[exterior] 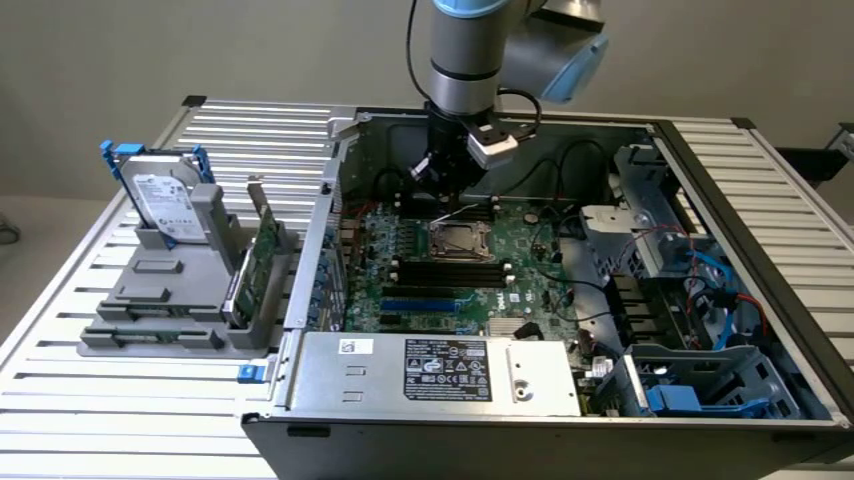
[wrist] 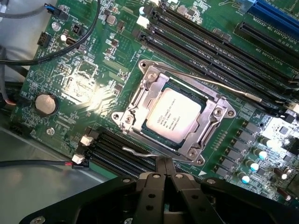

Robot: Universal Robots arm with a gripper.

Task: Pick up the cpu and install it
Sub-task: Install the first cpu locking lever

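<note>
Open computer case [exterior: 747, 300] on a slatted table [exterior: 80, 330]. Green motherboard [exterior: 441, 270] inside. Robot arm [exterior: 461, 60] reaches down over it. Hard drive [exterior: 167, 205] upright in a grey rack outside. Gripper [wrist: 164, 162] clenched, empty, just beside the socket frame [wrist: 212, 116]. Cpu [wrist: 174, 116] lies seated in the socket.

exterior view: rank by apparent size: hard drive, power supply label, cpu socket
1. Power supply label, though it lies nearest the camera, which inflates it.
2. Hard drive, upright in the grey holder.
3. CPU socket, clearly smallest.
</note>
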